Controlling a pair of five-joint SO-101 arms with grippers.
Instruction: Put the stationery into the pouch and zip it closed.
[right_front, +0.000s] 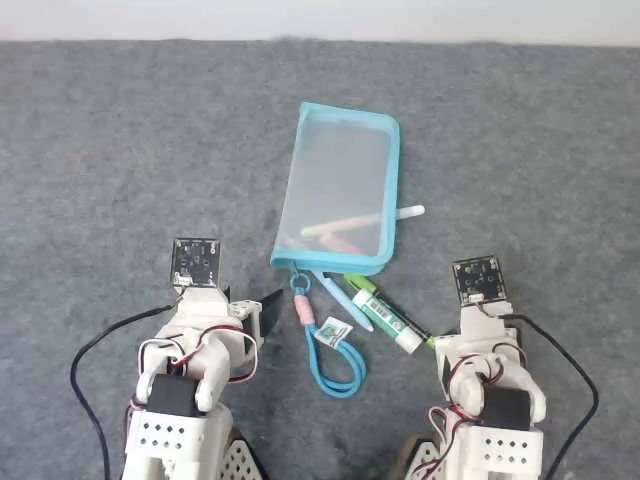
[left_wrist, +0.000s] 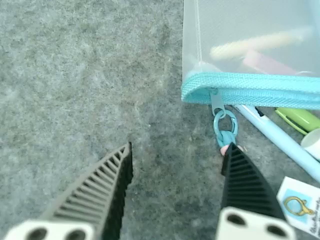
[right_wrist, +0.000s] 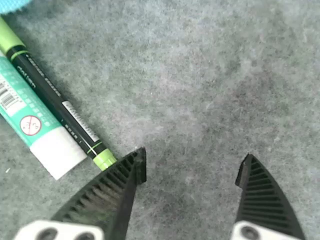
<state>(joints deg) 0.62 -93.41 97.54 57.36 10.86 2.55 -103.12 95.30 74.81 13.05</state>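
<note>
The pouch (right_front: 345, 160) lies in the middle of the grey desk (right_front: 110, 140), with a few pieces visible inside. At its near edge a blue pen (right_front: 347, 299), a green marker (right_front: 362, 284) and a glue stick (right_front: 388, 322) lie on the desk, beside a blue strap (right_front: 340, 390). The left gripper (left_wrist: 177, 150) is near the zipper pull (left_wrist: 224, 125), with its jaws apart. The right gripper (right_wrist: 194, 157) is just beside the marker's end, also with its jaws apart.

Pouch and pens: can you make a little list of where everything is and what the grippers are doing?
pouch: on the grey mat, some stationery inside
outside pouch: blue pen, green marker, glue stick, at its near edge
left gripper: open, near the zip pull
right gripper: open, beside the green marker
</note>
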